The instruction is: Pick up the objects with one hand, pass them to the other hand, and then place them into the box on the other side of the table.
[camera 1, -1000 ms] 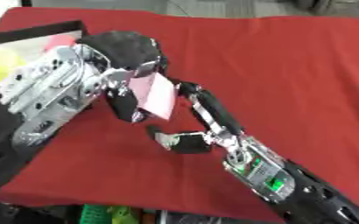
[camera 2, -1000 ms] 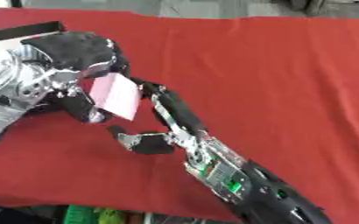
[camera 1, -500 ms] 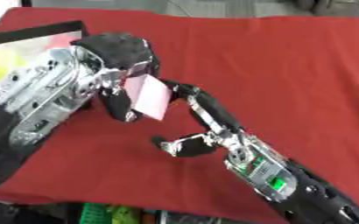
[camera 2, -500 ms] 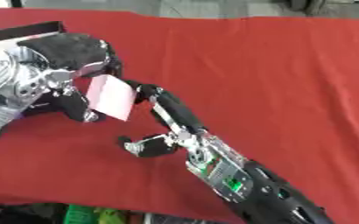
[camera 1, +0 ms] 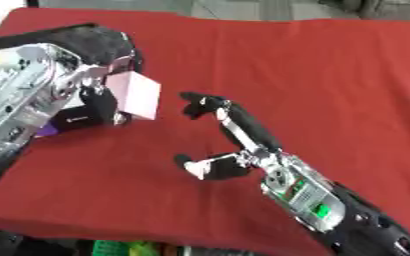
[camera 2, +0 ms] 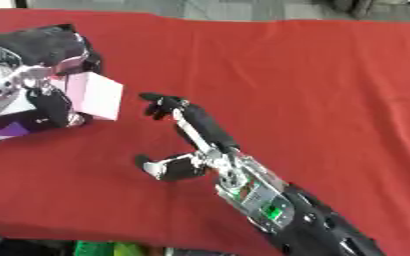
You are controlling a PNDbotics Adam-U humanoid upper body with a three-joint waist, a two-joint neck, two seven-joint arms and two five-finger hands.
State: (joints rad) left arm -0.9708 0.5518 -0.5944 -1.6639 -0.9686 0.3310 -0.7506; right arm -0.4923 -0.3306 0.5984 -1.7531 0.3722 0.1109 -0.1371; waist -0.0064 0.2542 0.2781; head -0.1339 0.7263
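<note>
The left hand (camera 1: 99,82) is grasping the pink box (camera 1: 132,95); the right hand (camera 1: 235,150), beside it, is released. The pink box may slip before the box.

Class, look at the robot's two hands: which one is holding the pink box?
The left hand, coming in from the left side, has its fingers curled round the pink box. The right hand is open above the red cloth and holds nothing.
</note>
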